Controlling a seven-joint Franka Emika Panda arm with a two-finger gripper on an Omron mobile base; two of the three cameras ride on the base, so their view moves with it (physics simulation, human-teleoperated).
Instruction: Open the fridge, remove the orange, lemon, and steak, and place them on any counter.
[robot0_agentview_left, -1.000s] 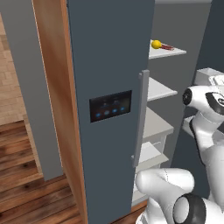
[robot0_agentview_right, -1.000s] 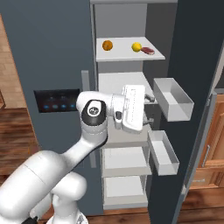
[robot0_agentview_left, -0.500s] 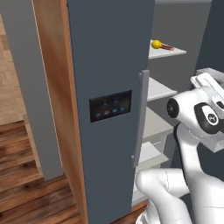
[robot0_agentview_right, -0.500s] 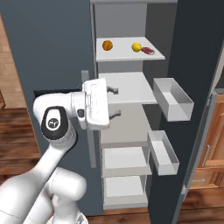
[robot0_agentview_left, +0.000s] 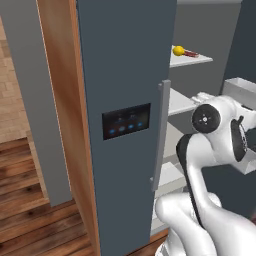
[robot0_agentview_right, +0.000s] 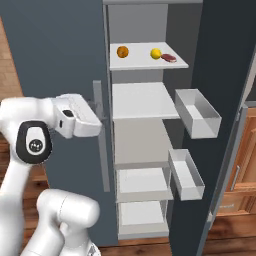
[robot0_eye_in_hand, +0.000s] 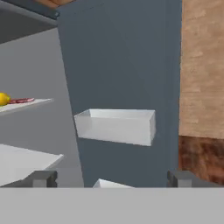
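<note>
Right base view, reading left to right: the white arm fills the lower left, its hand level with the middle shelf, right by the long grey handle (robot0_agentview_right: 101, 135) of the closed door. The fridge (robot0_agentview_right: 60, 60) stands with its right door swung wide. On the top white shelf (robot0_agentview_right: 145, 62) the orange (robot0_agentview_right: 122, 51) sits at the left, the lemon (robot0_agentview_right: 156, 53) well to its right, and the steak (robot0_agentview_right: 168, 58) just beside the lemon, nearly touching. Further right, two white door bins (robot0_agentview_right: 197, 114) hang on the open door, one above the other.

Left base view: the blue-lit control panel (robot0_agentview_left: 126, 121) shows on the closed door, and past it the lemon (robot0_agentview_left: 178, 50) and steak (robot0_agentview_left: 190, 53) on the top shelf.

Hand view: lemon (robot0_eye_in_hand: 3, 99) and steak (robot0_eye_in_hand: 21, 101) at the far left edge, a door bin (robot0_eye_in_hand: 116, 126) in the middle, brick wall at the right. The gripper (robot0_eye_in_hand: 112, 178) holds nothing, its two dark fingertips (robot0_eye_in_hand: 43, 178) spread wide apart.
</note>
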